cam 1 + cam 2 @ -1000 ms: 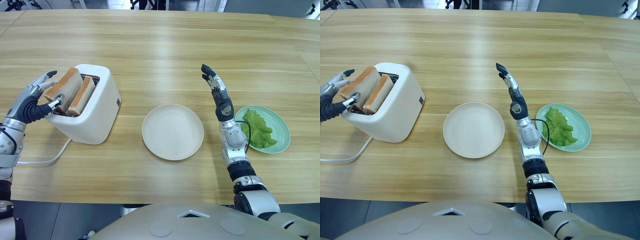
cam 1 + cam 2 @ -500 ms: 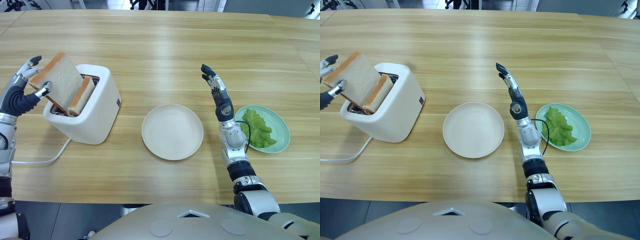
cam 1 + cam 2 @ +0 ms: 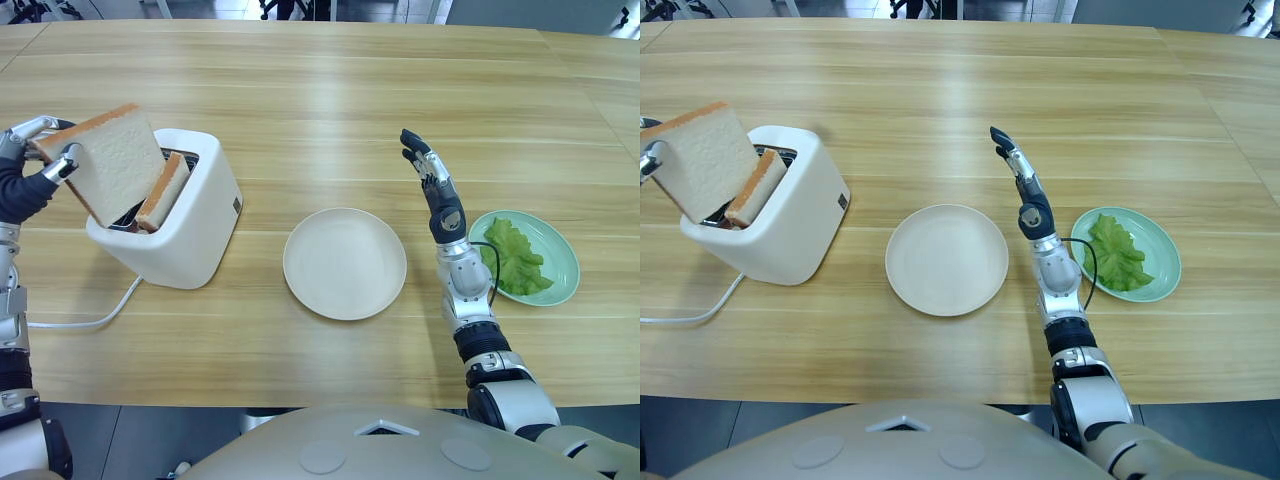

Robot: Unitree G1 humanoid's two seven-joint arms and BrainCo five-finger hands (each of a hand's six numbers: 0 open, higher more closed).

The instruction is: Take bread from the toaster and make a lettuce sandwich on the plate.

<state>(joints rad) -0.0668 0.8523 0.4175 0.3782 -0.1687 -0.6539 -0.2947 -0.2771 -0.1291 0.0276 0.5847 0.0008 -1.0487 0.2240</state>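
Now | left hand point(image 3: 24, 172) grips tilted bread slice point(image 3: 116, 165) at toaster point(image 3: 188, 228) | right hand point(image 3: 437, 195) upright, fingers straight

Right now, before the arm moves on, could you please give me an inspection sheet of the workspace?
Surface: wooden table, light boards.
Job's things: white toaster at left; raised bread slice with its lower corner at the slot; second slice in the slot; cream plate bare, at centre; lettuce on green plate at right.
Clutter: nothing seen.
Hands: left hand shut on the raised bread slice; right hand open, upright between the plates.
Cables: toaster cord runs off leftward.
Surroundings: chair legs beyond the far edge.
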